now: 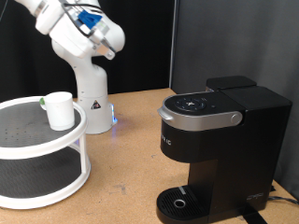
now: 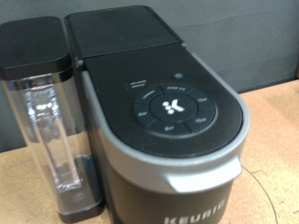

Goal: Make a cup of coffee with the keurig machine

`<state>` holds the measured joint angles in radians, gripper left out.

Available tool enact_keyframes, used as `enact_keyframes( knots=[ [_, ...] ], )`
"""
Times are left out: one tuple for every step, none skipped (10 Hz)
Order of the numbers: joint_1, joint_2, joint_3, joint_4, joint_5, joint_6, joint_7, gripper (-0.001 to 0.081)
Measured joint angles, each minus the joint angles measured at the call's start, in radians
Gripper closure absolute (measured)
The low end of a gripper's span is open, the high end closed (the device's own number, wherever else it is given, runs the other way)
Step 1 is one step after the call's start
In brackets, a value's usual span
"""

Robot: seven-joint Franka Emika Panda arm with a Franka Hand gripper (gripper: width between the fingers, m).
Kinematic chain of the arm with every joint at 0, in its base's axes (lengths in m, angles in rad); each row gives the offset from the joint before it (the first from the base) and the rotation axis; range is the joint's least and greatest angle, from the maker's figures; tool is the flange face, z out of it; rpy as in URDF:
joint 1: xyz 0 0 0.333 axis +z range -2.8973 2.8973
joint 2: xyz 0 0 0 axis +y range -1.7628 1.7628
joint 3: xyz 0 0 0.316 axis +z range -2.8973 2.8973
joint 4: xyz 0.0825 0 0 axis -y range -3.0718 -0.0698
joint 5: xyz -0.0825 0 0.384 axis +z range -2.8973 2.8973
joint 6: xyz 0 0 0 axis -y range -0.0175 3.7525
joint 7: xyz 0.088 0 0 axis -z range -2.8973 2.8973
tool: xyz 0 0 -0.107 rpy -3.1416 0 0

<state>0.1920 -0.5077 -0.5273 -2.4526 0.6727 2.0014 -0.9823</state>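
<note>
— So where does everything sit right now?

— The white cup (image 1: 60, 109) stands on the top tier of the round two-tier rack (image 1: 19, 140) at the exterior view's left, well apart from the Keurig machine (image 1: 220, 140) on the right. Its round drip tray (image 1: 177, 200) has nothing on it, and the lid (image 1: 201, 110) with the grey band looks closed.

— And the claw?

— I can't find it in either view. The arm (image 1: 79, 33) is raised at the exterior view's top left, above the rack, and the wrist camera looks down on the button panel (image 2: 173, 105) and the clear water reservoir (image 2: 47, 117). No fingers show, so whether it's open or closed I cannot tell.

— What worries you?

— The cup is small and light, perched near the rack's raised rim (image 1: 42, 147); a grasp off-centre could tip it or knock it off the rack. The handle could also catch a finger. And brewing with the tray bare would spill coffee straight onto it.
</note>
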Motion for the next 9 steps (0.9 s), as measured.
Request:
enact_keyframes(
  knots=[
    [-0.022, -0.017, -0.01, -0.001, -0.024, -0.028, 0.0, 0.0806],
    [-0.037, -0.031, -0.019, -0.001, -0.041, -0.052, -0.003, 0.0806],
    [-0.044, -0.042, -0.024, -0.002, -0.049, -0.07, -0.004, 0.0806],
    [-0.044, -0.041, -0.024, -0.002, -0.049, -0.069, -0.004, 0.0806],
    [-0.045, -0.04, -0.029, -0.002, -0.049, -0.095, -0.002, 0.0806],
    [-0.051, -0.043, -0.041, -0.002, -0.054, -0.133, -0.001, 0.0806],
    [-0.068, -0.052, -0.052, -0.002, -0.064, -0.165, -0.001, 0.0806],
    [-0.095, -0.067, -0.058, -0.003, -0.086, -0.193, 0.002, 0.0806],
    [-0.123, -0.087, -0.064, -0.008, -0.099, -0.201, 0.002, 0.0806]
  ],
)
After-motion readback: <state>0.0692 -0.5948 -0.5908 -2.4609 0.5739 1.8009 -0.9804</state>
